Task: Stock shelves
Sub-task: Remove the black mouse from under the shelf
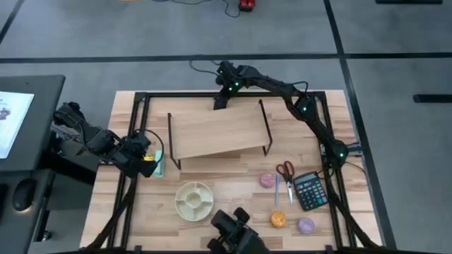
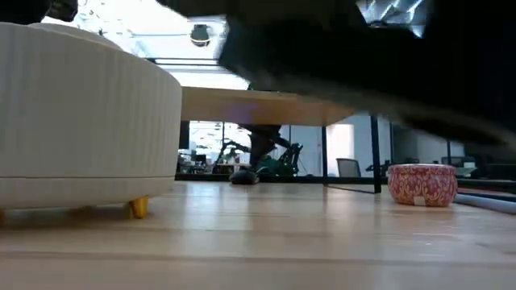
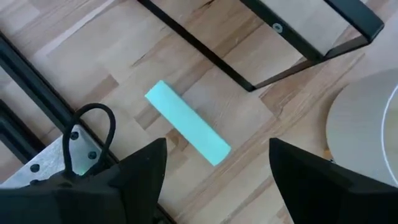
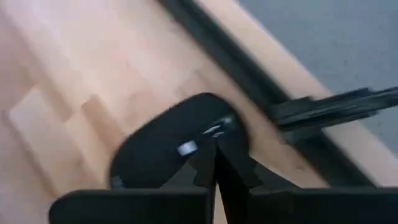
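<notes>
Your left pincer (image 3: 214, 180) hangs wide open just over the mint block (image 3: 188, 122) on the worktop (image 1: 233, 176), beside the shelves (image 1: 219, 130). Centre the jaws across its narrow sides, then lower. The right pincer (image 4: 214, 165), closed and empty, waits behind the shelf.

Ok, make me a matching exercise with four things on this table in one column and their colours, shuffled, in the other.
Things:
1. scissors
2. calculator
3. block
4. divided round dish

Colours:
A. cream
B. mint green
C. red handles
D. black

Pairs: 1-C; 2-D; 3-B; 4-A
</notes>
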Controlling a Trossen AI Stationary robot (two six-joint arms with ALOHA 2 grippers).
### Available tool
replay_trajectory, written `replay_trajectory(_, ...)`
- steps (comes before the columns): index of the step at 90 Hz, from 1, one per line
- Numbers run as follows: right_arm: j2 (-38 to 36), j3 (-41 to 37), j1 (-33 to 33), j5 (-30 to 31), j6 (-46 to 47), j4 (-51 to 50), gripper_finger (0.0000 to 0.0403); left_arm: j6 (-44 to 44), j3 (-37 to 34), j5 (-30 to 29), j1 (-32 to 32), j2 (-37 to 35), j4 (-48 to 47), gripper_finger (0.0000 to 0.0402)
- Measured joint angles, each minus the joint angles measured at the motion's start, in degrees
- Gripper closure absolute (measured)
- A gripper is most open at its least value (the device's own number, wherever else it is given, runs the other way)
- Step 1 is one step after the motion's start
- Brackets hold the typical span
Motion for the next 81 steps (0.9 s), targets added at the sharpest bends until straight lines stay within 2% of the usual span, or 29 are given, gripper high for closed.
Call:
replay_trajectory(16,2.34,-0.02,-1.4,-4.82,-2.01,-1.73,0.0403,0.27,0.0,0.02,-0.02,-0.01,-0.21,0.0144)
replay_trajectory(36,2.47,-0.09,-1.57,-8.85,-9.38,-0.91,0.0403,0.93,0.0,0.0,-0.02,-0.02,-0.41,0.0144)
replay_trajectory(58,2.5,0.76,-2.91,-21.58,-20.81,-0.82,0.0403,0.94,0.0,0.62,-0.02,0.0,-1.95,0.0144)
replay_trajectory(81,2.47,1.93,-4.19,-18.56,-15.84,7.77,0.0403,0.94,0.0,0.63,-0.02,0.0,-4.01,0.0144)
